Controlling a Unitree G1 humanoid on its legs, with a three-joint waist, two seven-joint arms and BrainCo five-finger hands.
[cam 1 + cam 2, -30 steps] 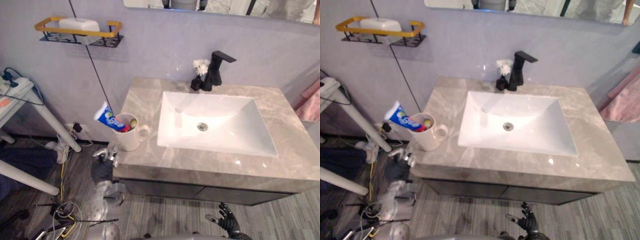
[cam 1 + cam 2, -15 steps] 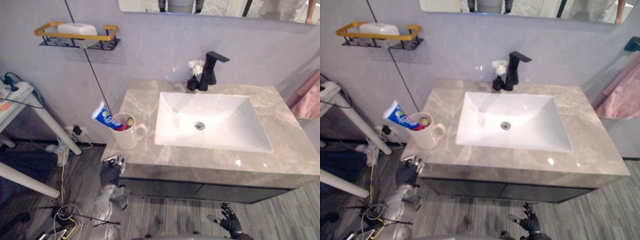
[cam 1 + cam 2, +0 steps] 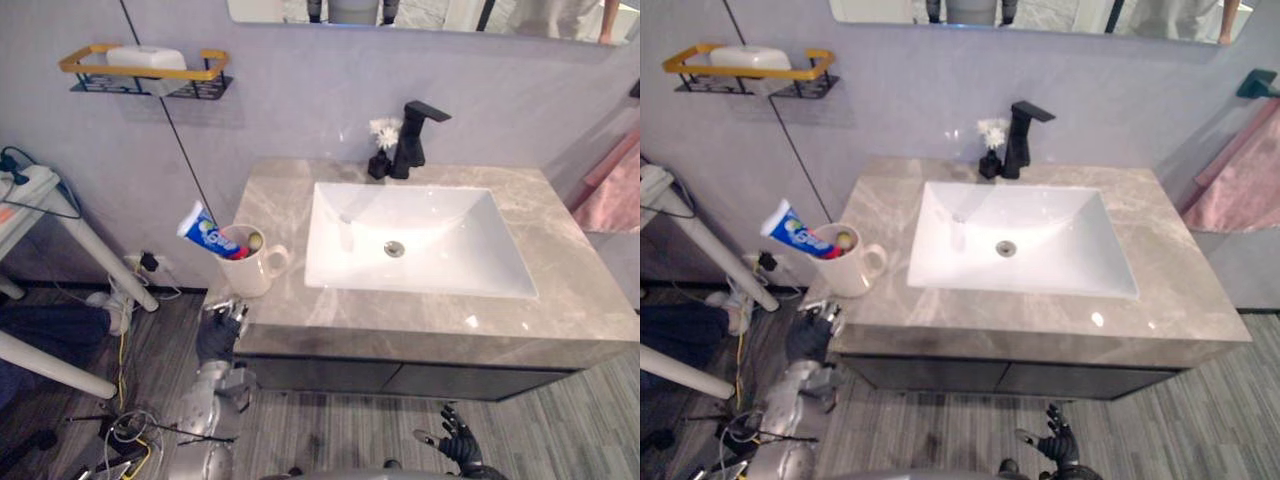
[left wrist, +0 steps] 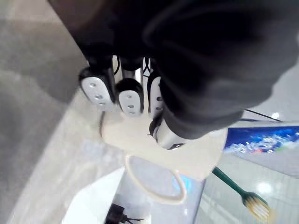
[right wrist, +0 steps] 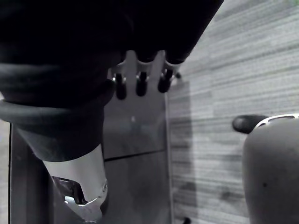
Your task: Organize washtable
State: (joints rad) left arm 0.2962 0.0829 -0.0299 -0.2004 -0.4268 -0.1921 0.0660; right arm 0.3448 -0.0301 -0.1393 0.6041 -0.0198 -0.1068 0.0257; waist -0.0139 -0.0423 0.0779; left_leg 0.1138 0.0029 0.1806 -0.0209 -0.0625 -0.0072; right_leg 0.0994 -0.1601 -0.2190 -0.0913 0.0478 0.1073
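A grey marble desk (image 3: 560, 300) runs along a pale wall, with a white rectangular sink (image 3: 470, 225) sunk into it. The left arm rises from the plank floor (image 3: 330, 430) at the desk's near-left corner. Its left hand (image 3: 218, 335) is level with the desk edge, fingers curled closed and pointing up at the cream mug (image 3: 248, 275), holding nothing; whether they touch it I cannot tell. The right hand (image 3: 455, 450) hangs low before the cabinet, fingers spread. A yellow-rimmed wall rack (image 3: 213, 60) far left carries white soap (image 3: 145, 57). A black faucet (image 3: 415, 135) stands behind the sink. The mug, on the desk's left edge, holds a blue toothpaste tube (image 3: 203, 231) and a green toothbrush (image 4: 233, 189)
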